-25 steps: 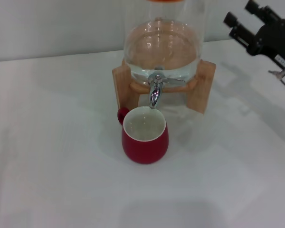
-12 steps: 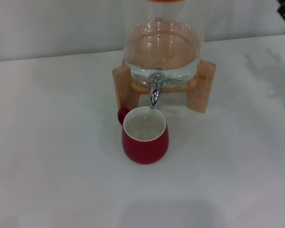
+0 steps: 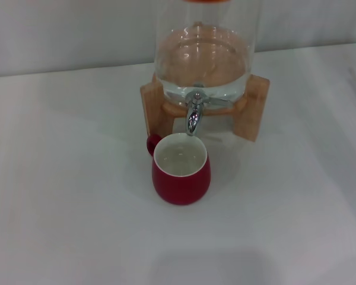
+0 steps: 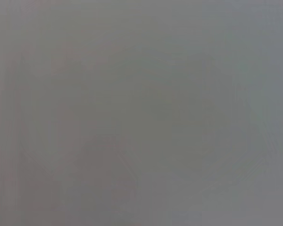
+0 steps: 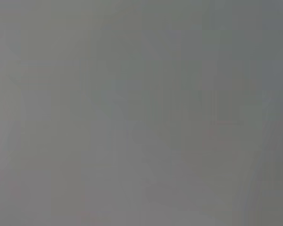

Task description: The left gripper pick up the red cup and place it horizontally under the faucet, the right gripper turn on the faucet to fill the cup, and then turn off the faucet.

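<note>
The red cup (image 3: 181, 171) stood upright on the white table (image 3: 65, 178), just in front of the wooden stand (image 3: 255, 110) and directly below the spout of the faucet (image 3: 193, 114). Its open mouth faced up, showing the glossy white inside, and its small loop handle pointed toward the far left. Liquid appeared to lie in the bottom of the cup, though how much could not be told. The chrome faucet hung from the front of the clear glass dispenser (image 3: 204, 56), its spout aimed down at the far rim of the cup, with a gap between spout tip and rim. No stream showed between them. The dispenser sat cradled in the stand, whose two wooden uprights flanked it left and right, and it held clear liquid in its rounded lower part. An orange edge showed at the very top of the dispenser. Neither the left gripper nor the right gripper appeared in the head view, and both wrist views gave only a flat grey field, so whether their jaws were spread or pressed together could not be told.
</note>
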Robot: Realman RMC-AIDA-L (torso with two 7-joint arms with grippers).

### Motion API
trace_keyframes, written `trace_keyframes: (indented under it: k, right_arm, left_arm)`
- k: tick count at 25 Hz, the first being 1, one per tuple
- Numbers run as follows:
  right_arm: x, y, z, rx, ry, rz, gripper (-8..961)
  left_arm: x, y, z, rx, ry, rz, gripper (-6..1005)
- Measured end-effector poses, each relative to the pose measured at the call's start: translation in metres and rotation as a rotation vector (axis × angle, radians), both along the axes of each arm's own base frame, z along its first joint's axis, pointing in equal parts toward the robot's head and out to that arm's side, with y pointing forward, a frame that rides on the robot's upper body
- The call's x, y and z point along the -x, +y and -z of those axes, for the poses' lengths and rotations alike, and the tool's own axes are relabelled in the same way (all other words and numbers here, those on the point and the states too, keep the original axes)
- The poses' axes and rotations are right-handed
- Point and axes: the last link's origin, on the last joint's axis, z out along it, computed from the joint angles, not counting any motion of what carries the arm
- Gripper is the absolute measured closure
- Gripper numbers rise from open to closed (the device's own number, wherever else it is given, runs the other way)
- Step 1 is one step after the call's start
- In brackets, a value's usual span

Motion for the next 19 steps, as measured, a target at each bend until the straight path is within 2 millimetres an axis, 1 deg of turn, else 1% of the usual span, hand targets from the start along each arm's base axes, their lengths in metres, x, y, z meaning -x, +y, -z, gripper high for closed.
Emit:
trace_keyframes:
  k: [7, 15, 19]
  right_arm:
    - [-0.01, -0.01, -0.005, -0.024, 0.01, 0.03, 218]
    - [-0.013, -0.014, -0.003, -0.025, 0.019, 0.037, 163]
    - [-0.013, -0.016, 0.0, -0.017, 0.027, 0.032, 143]
  left_arm:
    - [0.005, -0.011, 0.0, -0.013, -0.001, -0.024, 413]
    - [0.006, -0.03, -0.002, -0.039, 0.027, -0.025, 292]
    - [0.007, -0.037, -0.002, -0.049, 0.034, -0.027, 292]
